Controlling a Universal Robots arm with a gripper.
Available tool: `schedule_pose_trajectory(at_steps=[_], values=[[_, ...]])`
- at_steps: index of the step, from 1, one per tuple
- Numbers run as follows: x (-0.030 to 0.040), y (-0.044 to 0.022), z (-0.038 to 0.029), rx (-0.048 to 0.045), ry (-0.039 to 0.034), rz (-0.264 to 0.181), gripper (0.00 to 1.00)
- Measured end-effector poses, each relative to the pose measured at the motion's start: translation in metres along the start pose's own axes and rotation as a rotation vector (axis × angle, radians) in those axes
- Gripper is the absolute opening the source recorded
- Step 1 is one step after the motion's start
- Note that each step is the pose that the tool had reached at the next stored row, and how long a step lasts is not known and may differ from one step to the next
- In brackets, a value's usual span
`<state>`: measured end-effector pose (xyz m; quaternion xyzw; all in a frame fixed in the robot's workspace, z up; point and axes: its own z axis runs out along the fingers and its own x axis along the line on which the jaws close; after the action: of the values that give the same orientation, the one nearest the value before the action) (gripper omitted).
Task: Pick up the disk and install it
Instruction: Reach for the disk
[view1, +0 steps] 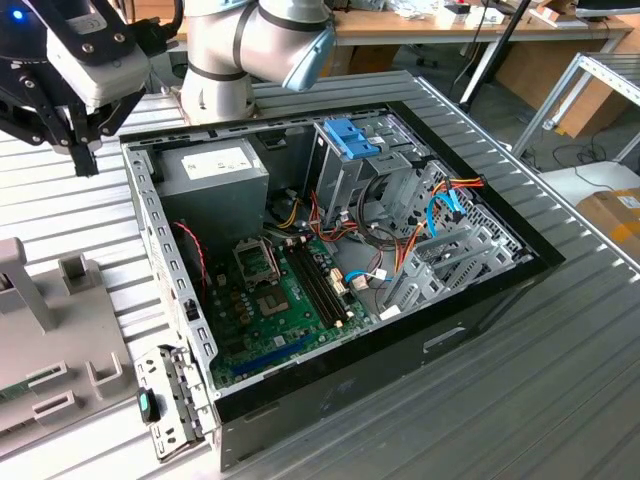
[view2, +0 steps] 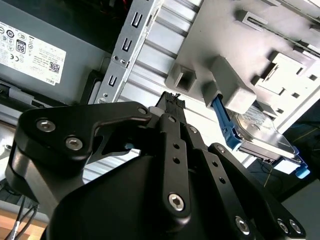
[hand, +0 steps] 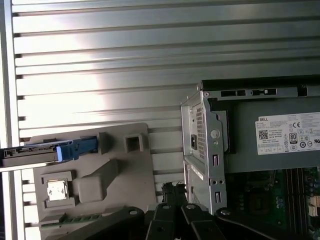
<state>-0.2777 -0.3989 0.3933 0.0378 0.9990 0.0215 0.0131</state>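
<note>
The disk (view2: 262, 131) is a dark flat drive with blue side rails, resting on edge in the grey holder (view2: 240, 55). In the first wrist view the disk (hand: 30, 154) lies at the holder's (hand: 125, 175) edge, its blue end tab showing. My gripper (view1: 88, 165) hangs above the ribbed table, between the holder (view1: 50, 340) and the open computer case (view1: 330, 280). Its fingers (view2: 172, 107) are shut together with nothing between them, well apart from the disk. The fingertips (hand: 172, 190) point down at the table beside the case's metal wall.
In the case, a silver drive cage topped by a blue clip (view1: 352, 138) stands at the back. A grey power supply (view1: 215, 165) and green motherboard (view1: 290, 290) sit near the gripper's side. Orange and blue cables (view1: 440, 210) crowd the exterior view's right.
</note>
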Motion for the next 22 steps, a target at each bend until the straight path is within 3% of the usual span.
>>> schedule_pose_trajectory(at_steps=[3,14,22], values=[[0.0051,-0.0004,-0.0001,-0.0001,0.0,0.0,0.11],[0.0091,-0.0007,-0.0002,-0.0001,0.0,0.0,0.11],[0.0254,-0.0019,-0.0007,0.0,0.0,0.0,0.11]])
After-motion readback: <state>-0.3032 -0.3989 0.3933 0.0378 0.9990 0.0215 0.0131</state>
